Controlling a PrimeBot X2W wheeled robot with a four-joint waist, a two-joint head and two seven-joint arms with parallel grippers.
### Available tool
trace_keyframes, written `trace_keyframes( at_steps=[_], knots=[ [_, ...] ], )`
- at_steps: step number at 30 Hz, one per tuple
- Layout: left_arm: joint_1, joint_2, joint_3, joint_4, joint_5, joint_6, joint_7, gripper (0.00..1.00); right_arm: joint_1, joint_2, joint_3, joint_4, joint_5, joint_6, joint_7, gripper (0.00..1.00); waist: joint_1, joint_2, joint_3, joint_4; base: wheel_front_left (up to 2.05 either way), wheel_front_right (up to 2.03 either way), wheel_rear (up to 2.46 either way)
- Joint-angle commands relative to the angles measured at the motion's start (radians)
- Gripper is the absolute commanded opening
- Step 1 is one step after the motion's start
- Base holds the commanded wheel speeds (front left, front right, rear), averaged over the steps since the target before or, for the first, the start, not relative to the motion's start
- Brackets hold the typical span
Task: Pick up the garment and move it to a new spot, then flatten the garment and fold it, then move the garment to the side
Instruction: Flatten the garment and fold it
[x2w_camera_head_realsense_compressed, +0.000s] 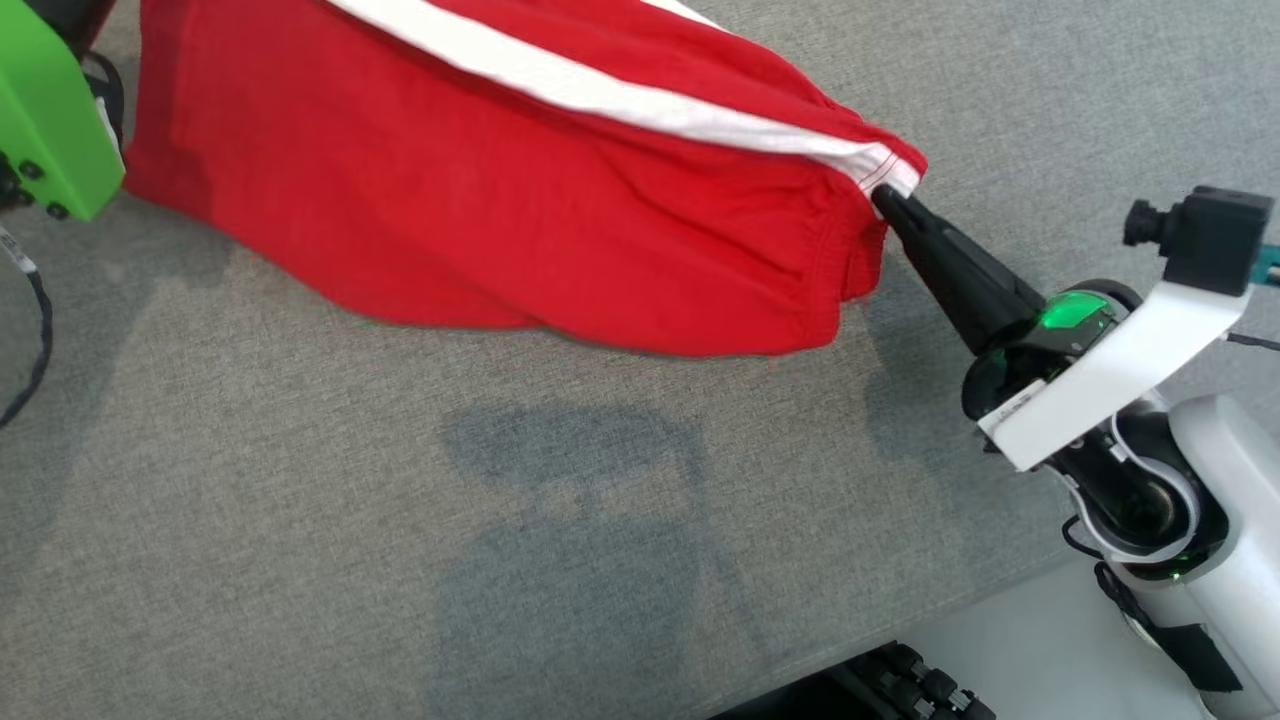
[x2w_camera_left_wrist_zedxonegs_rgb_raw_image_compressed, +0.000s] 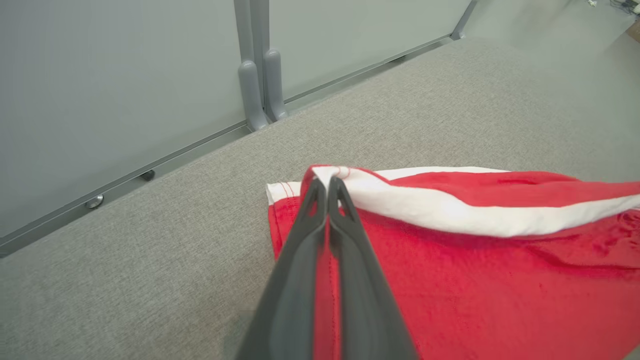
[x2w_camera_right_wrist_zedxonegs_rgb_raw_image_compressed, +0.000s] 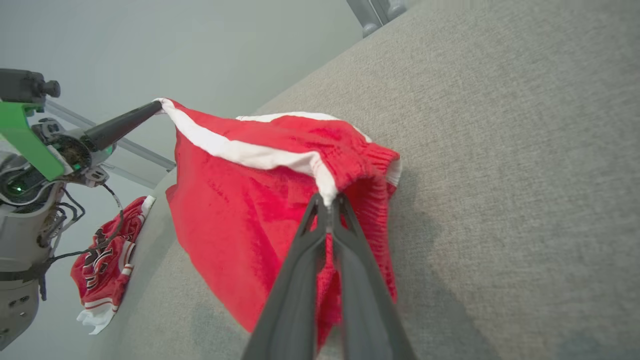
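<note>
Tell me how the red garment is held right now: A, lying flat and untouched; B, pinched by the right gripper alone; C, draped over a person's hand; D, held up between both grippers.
D: the left gripper and the right gripper are each shut on the garment at its white stripe, holding it up over the grey surface.

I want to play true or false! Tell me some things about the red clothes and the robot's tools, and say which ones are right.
1. The garment is red and white. True.
2. The right tool is open and touches nothing. False: it is shut on the garment's edge.
3. The left tool pinches a corner of the garment. True.
4. The garment lies neatly folded. False: it is unfolded, held up between both tools.
</note>
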Motion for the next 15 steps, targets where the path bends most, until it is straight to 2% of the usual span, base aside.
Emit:
trace_keyframes(
  at_steps=[1,6,15],
  knots=[
    [-0.019,0.001,-0.002,0.009,0.012,-0.004,0.005,0.00,-0.013,0.001,-0.006,-0.008,0.012,0.000,0.002,0.00,-0.0001,0.0000,-0.003,-0.002,0.00,0.00,0.00],
    [-0.078,-0.006,-0.028,0.104,0.034,-0.023,0.044,0.00,-0.033,0.015,-0.019,-0.036,0.082,0.000,0.047,0.00,-0.0001,0.0000,-0.002,-0.010,0.00,0.00,0.00],
    [-0.164,-0.050,-0.066,0.278,0.084,-0.053,0.030,0.00,-0.131,0.082,-0.020,0.059,0.027,0.000,0.118,0.01,-0.0001,0.0000,0.026,-0.018,0.00,0.00,0.00]
  ],
)
